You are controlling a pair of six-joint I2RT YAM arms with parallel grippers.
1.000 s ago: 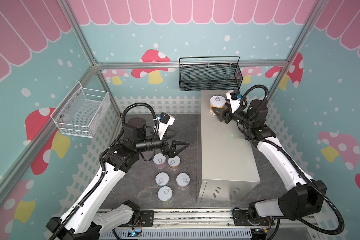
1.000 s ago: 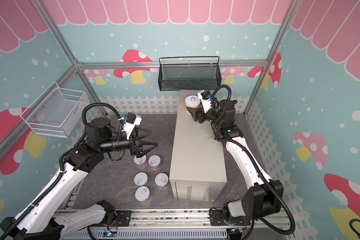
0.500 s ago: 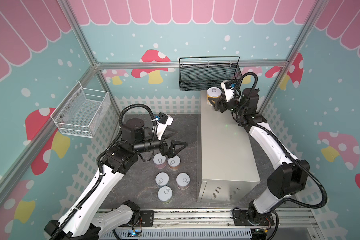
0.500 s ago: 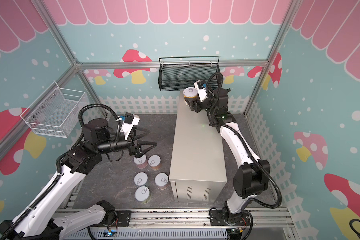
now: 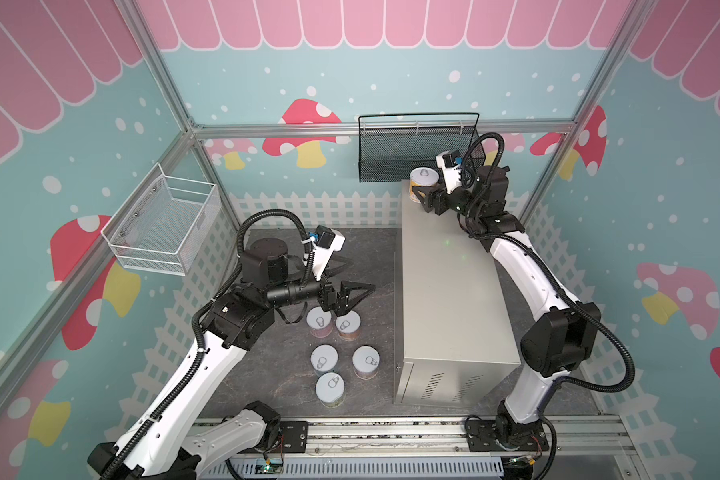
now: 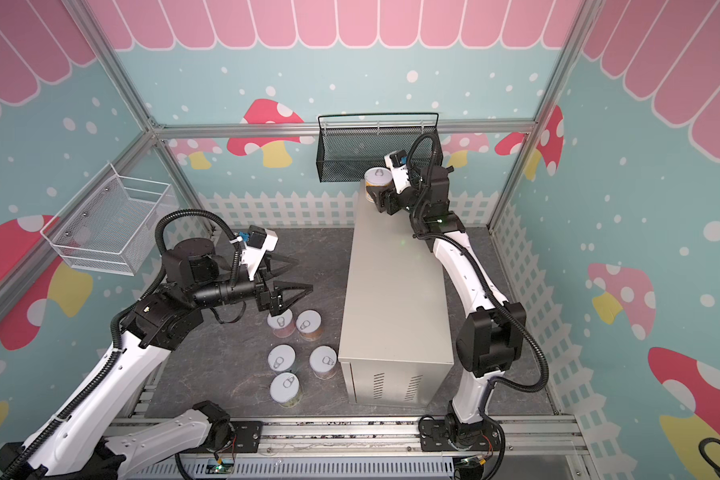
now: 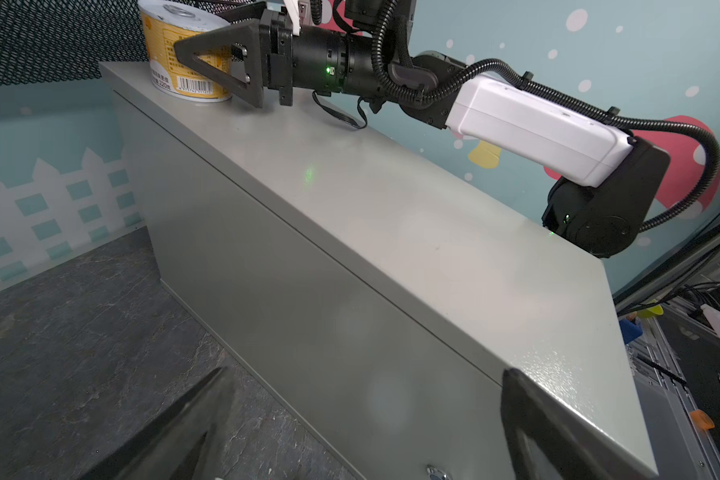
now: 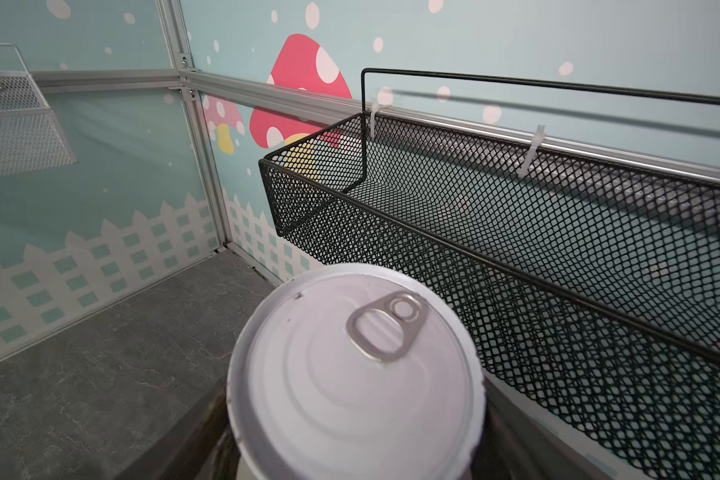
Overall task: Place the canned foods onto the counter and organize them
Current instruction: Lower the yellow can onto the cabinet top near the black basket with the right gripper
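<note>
Yellow can (image 5: 422,178) upright on counter (image 5: 445,299), lid up, right pincer (image 5: 421,192) straddling it, grip unclear, left pincer (image 5: 359,276) agape.

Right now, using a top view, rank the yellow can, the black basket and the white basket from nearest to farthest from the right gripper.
From the right gripper:
1. Yellow can: between its fingers, at the counter's far end.
2. Black basket: on the back wall, just behind the can.
3. White basket: on the left wall, far across the scene.
</note>
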